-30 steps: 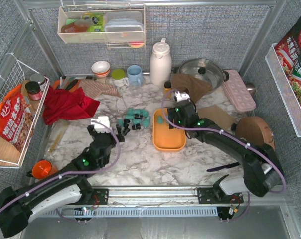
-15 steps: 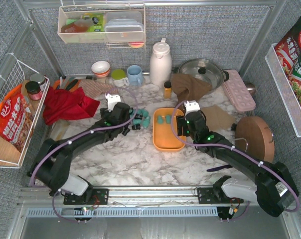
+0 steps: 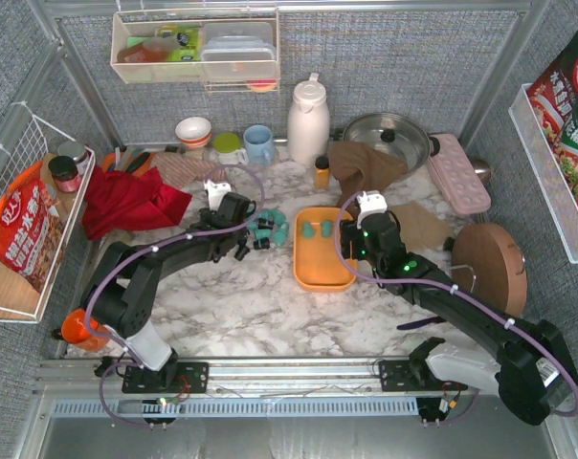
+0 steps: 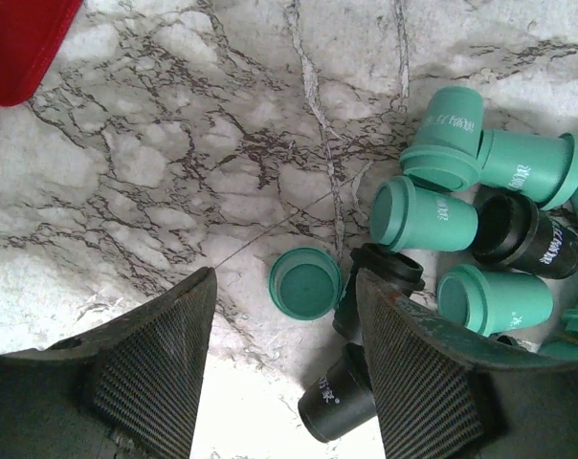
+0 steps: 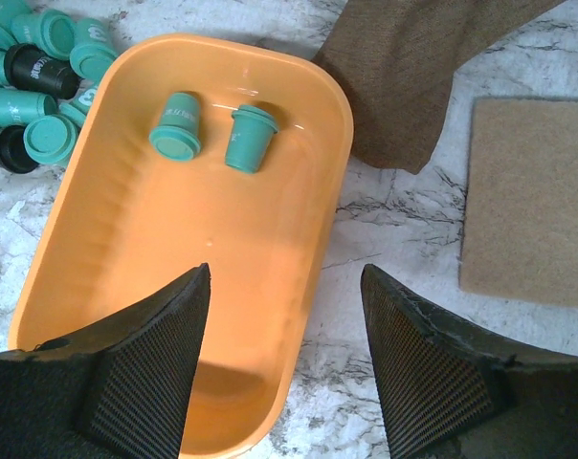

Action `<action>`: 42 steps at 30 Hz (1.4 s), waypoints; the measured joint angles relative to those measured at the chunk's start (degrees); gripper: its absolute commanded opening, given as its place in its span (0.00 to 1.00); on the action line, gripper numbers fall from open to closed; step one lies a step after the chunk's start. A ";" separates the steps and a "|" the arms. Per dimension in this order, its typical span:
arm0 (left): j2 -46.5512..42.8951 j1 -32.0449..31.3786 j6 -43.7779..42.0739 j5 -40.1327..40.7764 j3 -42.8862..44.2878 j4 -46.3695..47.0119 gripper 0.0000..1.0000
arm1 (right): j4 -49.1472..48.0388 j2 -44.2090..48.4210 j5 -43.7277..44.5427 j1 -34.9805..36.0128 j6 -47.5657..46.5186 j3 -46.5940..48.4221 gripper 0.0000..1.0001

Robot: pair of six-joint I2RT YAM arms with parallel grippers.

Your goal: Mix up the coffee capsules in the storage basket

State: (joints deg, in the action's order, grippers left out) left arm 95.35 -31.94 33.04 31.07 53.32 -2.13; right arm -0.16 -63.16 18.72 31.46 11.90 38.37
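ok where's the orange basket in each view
top external: orange basket at centre, right of the capsule pile.
left wrist: not in it.
right wrist: orange basket fills left and centre.
shared landmark: capsule pile, right side in left wrist, top left in right wrist.

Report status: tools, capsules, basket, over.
Left tool open over a teal capsule. Right tool open above the basket. Two capsules inside. No obstruction seen.

The marble-patterned table (image 3: 260, 306) bears the orange storage basket (image 3: 318, 270), with coffee capsules (image 3: 270, 229) heaped just beside it. A red cloth (image 3: 126, 201), brown cloth (image 3: 366, 164) and white jug (image 3: 308, 120) sit farther back.
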 measured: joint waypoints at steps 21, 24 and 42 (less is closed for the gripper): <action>3.63 2.40 0.66 -4.70 -0.72 3.72 0.42 | 0.48 -0.96 -1.16 0.00 0.00 0.02 0.69; 3.69 2.47 0.87 -5.14 -0.72 3.72 0.38 | 0.76 -1.03 -1.16 0.00 0.00 0.20 0.68; -1.84 2.47 1.03 -5.27 -2.51 3.65 0.26 | 0.87 -1.33 -1.46 -0.02 -0.02 0.50 0.68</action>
State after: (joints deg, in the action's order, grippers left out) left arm 93.51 -29.47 34.06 25.80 50.81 1.52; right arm 0.71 -64.49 17.26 31.44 11.88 38.87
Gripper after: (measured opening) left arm 0.381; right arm 0.684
